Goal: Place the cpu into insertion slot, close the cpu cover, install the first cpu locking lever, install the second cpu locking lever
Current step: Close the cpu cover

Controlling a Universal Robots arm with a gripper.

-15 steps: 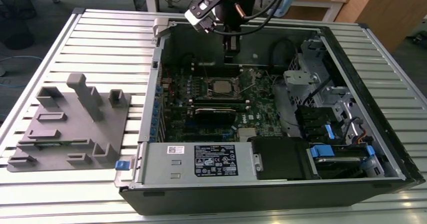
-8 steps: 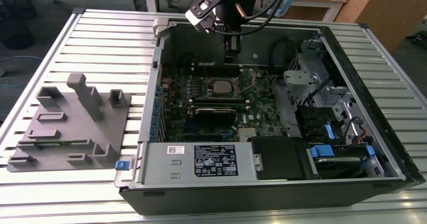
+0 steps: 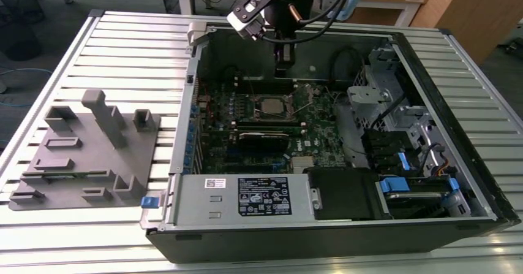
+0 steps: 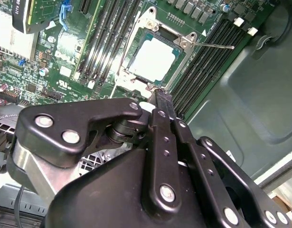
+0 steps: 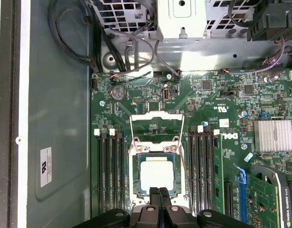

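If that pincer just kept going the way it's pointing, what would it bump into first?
Probably the near edge of the cpu cover, beside the cpu: the shut pincer points down at it from above. Depth is hard to judge.

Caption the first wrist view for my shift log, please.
Black gripper, jaws shut, over the edge of the silver-rimmed square insertion slot, pale silver-grey square cpu seated inside.
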